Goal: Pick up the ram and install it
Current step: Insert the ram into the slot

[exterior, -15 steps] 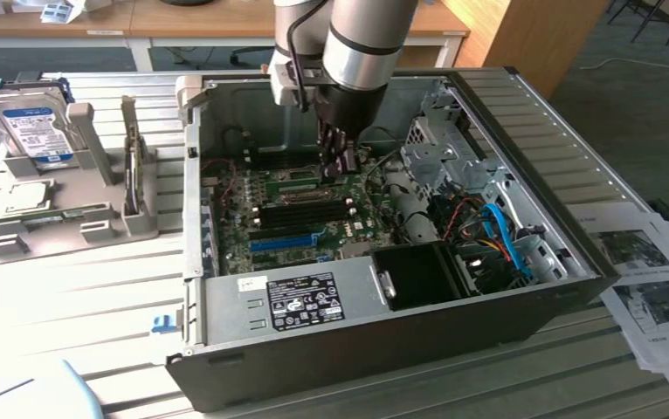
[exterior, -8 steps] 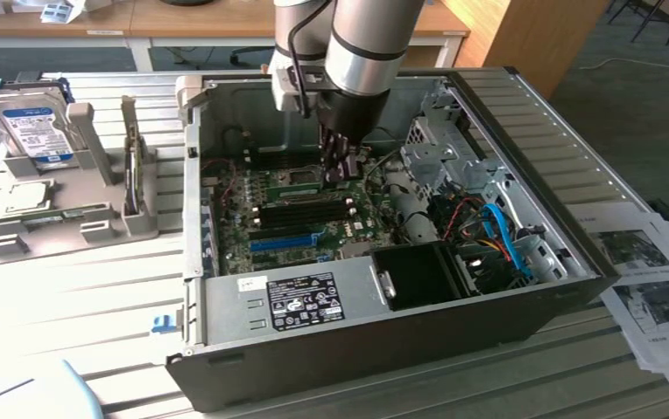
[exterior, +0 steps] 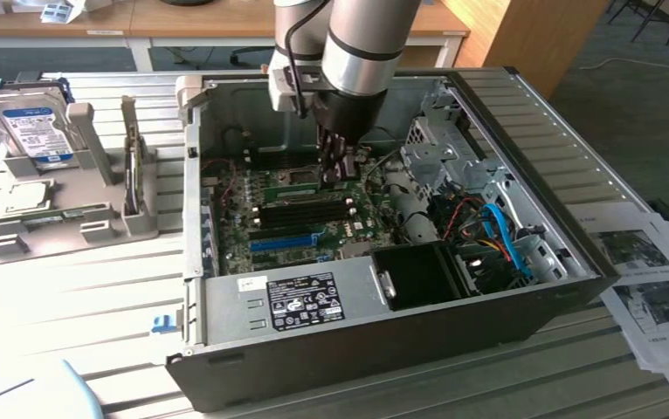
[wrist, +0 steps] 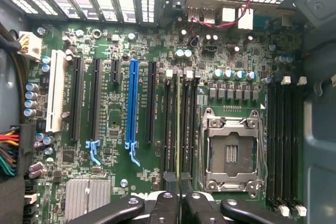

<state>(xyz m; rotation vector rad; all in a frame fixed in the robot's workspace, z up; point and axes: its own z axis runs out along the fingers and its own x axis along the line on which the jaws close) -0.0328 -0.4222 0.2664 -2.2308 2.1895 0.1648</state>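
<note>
The ram [wrist: 178, 129] shows edge-on as a thin green strip running out from between my fingers [wrist: 167, 203]. It lines up with the black memory slots [wrist: 169, 124] beside the empty CPU socket [wrist: 231, 150]; I cannot tell whether it touches a slot. My gripper [wrist: 178, 198] is shut on the ram. In the exterior view the gripper [exterior: 334, 170] reaches straight down into the open computer case [exterior: 369, 349], just above the green motherboard [exterior: 300, 218].
A long blue slot [wrist: 132, 103] lies beside the memory slots. Cables [exterior: 492, 231] and a black fan shroud [exterior: 422, 275] crowd the case's near right. At the exterior view's left, a grey holder [exterior: 55, 227] carries a hard drive [exterior: 31, 131]. Papers [exterior: 655, 288] lie at the right.
</note>
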